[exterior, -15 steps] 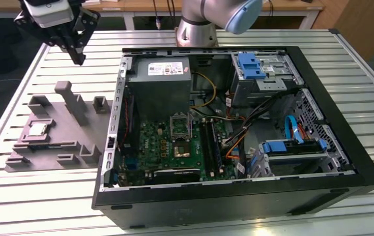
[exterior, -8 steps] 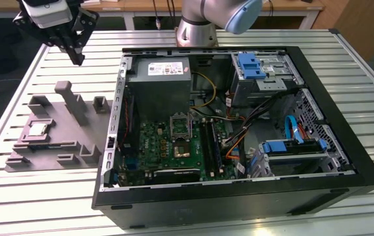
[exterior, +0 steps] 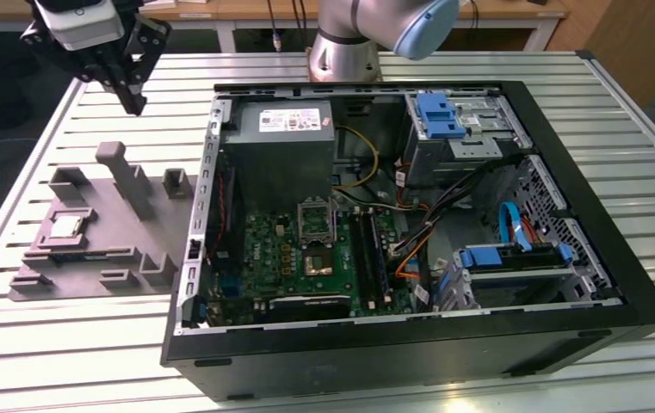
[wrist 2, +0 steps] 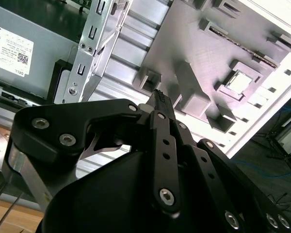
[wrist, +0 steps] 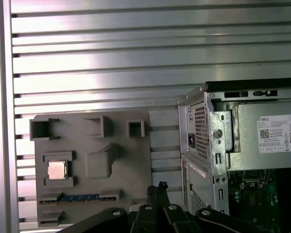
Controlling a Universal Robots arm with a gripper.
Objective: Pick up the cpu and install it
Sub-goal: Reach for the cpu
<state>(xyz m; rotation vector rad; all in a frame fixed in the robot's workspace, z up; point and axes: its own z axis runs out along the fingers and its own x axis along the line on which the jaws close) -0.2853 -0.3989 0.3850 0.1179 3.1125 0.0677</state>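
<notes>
The cpu lies flat in a pocket of the grey holder on the tabletop, at nine o'clock from the black case in the exterior view. Light, stiff and likely fragile, it wants pinching across opposite rim edges. At one o'clock beyond, the claw hangs closed, empty.

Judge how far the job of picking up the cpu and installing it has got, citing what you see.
Nothing looks done yet: the cpu lies in its recess on the grey holder, outside the computer case. In hand: the gripper hangs above the table near the holder, shut and empty, apart from the cpu. Left: both the pick-up and the install.
</notes>
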